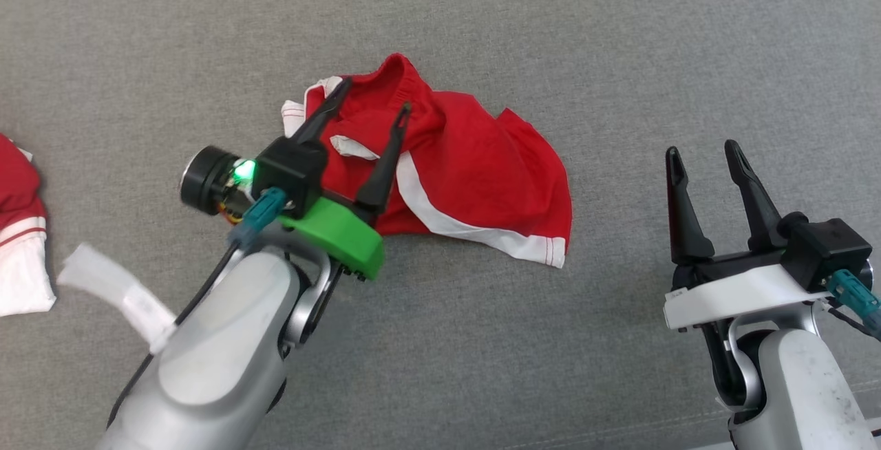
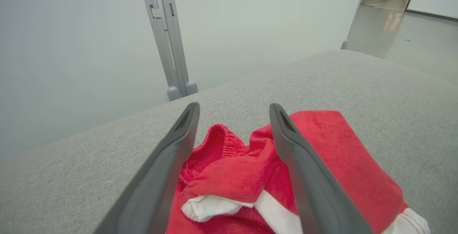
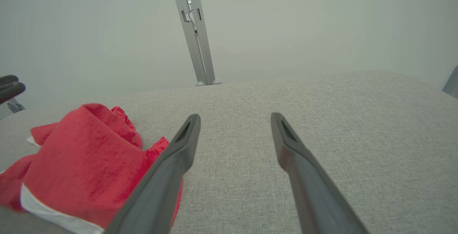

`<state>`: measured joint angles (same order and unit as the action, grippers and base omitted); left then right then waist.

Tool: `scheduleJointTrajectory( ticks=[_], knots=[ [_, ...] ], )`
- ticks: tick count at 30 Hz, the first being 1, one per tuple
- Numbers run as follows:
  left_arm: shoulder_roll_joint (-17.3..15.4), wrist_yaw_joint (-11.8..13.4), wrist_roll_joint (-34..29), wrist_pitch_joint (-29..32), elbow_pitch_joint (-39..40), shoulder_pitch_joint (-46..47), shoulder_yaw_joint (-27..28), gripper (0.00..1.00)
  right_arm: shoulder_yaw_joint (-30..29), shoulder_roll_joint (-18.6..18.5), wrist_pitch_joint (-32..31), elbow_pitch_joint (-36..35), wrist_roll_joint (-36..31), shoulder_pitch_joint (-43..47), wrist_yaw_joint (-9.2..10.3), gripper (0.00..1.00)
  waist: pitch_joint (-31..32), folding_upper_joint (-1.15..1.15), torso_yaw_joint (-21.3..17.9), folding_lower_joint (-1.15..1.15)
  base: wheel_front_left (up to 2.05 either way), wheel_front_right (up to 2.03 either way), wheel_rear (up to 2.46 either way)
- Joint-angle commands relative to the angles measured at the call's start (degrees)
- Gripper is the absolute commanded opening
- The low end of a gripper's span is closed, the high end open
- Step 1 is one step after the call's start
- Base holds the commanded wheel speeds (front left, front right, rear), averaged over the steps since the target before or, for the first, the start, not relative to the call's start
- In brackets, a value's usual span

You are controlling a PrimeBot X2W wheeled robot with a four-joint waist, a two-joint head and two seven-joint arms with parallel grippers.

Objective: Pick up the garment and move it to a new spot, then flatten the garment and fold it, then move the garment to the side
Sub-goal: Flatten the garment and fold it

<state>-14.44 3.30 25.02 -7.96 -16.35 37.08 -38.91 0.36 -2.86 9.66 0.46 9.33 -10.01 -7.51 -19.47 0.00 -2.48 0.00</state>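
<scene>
The garment [image 1: 475, 168] is a pair of red shorts with white trim, lying crumpled in the middle of the grey cushion. My left gripper [image 1: 375, 95] hangs over its left part, fingers spread wide, nothing pinched between them. In the left wrist view the garment [image 2: 232, 169] bunches below and between the open fingers [image 2: 179, 144], elastic waistband uppermost. My right gripper [image 1: 702, 151] stands open over bare cushion to the garment's right, well apart from it. The right wrist view has the garment [image 3: 86, 155] at lower left, beside its left finger [image 3: 179, 151].
Another red and white cloth [image 1: 20, 230] lies at the cushion's left edge. A white strap [image 1: 113, 292] hangs off my left forearm. A pale wall with a metal post [image 2: 168, 37] stands behind the cushion's far edge [image 2: 272, 73]. Bare grey cushion [image 1: 619, 58] spreads around the garment.
</scene>
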Motion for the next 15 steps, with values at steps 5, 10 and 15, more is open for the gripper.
scheduleJointTrajectory(
  ticks=[5,10,15],
  knots=[
    [-1.85,4.05,4.28,-5.85,4.76,-8.51,6.74,1.0,-0.59,-0.09,-0.84,-1.04,-0.93,1.29,0.04,1.0,2.83,0.0,2.12,0.0,0.0,0.0,0.0],
    [-3.06,6.04,6.08,-7.24,7.85,-15.93,13.62,1.0,-1.0,-0.09,-1.62,-2.08,-1.57,2.33,0.04,1.0,4.39,0.0,3.21,0.0,0.0,0.0,0.0],
    [-3.65,5.83,4.77,-7.21,10.38,-21.98,19.9,1.0,-1.17,-0.09,-2.61,-2.9,-2.03,3.47,0.04,1.0,5.94,0.0,4.0,0.0,0.0,0.0,0.0]
  ],
)
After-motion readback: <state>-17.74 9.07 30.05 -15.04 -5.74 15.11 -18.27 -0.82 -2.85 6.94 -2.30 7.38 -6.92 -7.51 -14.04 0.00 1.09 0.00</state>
